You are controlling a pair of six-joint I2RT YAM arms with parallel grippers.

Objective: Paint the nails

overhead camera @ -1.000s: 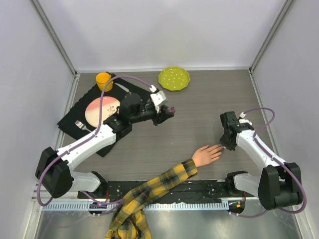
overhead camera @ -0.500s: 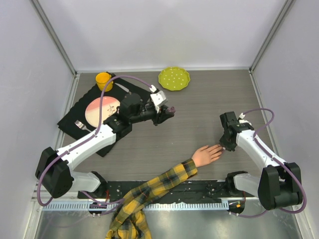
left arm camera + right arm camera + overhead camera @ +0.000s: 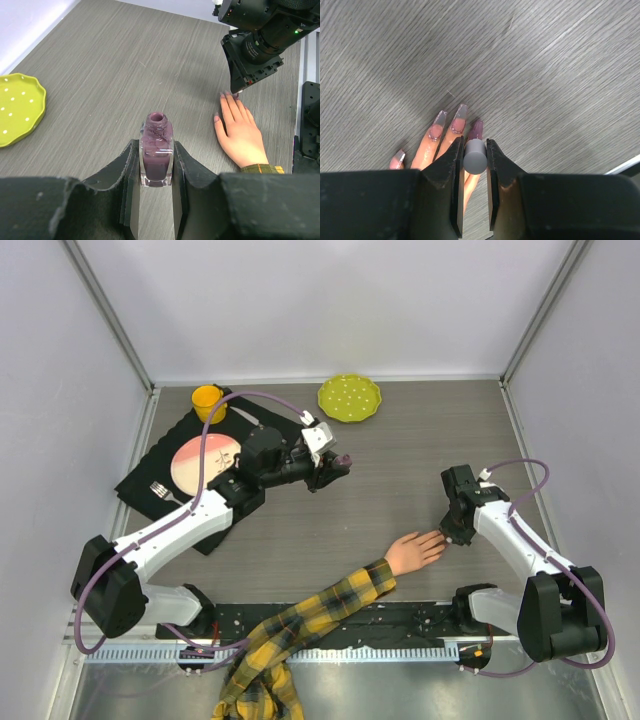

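Observation:
The pale mannequin hand [image 3: 415, 550] lies palm down on the table, its yellow-and-black plaid sleeve [image 3: 300, 625] running toward the near edge. In the right wrist view the nails are long: one nail [image 3: 476, 129] is purple, and two beside it [image 3: 459, 117] look clear with pink smears. My right gripper [image 3: 474, 146] [image 3: 452, 535] hovers over the fingertips, shut on a grey round brush cap [image 3: 475, 156]; the brush itself is hidden under it. My left gripper [image 3: 155, 150] [image 3: 335, 465] is shut on an uncapped purple polish bottle [image 3: 157, 132], held away to the left of the hand.
At the back stands a yellow-green dotted plate [image 3: 350, 397]. A black mat [image 3: 180, 475] at the left carries a pink plate [image 3: 205, 462], a fork [image 3: 160, 490] and a yellow cup [image 3: 208, 400]. The left arm reaches across that mat.

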